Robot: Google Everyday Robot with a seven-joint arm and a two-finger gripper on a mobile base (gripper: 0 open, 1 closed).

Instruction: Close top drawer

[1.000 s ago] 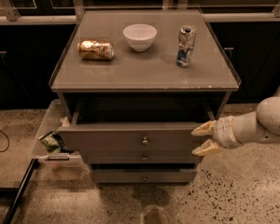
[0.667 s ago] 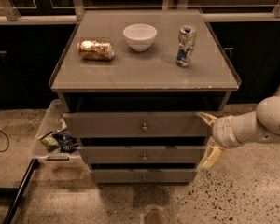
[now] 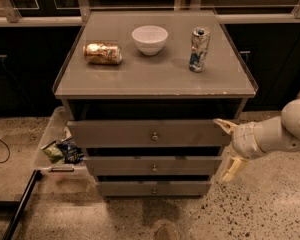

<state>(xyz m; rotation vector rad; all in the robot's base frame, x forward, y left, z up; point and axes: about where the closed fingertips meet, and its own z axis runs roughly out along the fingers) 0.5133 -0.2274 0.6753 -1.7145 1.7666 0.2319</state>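
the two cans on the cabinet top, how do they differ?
The gold can lies on its side; the blue-and-silver can stands upright. The gold can is left of the white bowl, the blue-and-silver can right of it. Both sit on the cabinet top. The gripper is lower down, at the right end of the top drawer, fingers open.

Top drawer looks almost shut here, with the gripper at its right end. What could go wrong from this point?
1. The gripper sits, open, at the far right end of the top drawer, away from the knob; an off-centre push might skew the drawer and jam it.
2. Its lower finger hangs beside the middle drawer and could catch on it.
3. A hard final shove might topple the upright can on the cabinet top.
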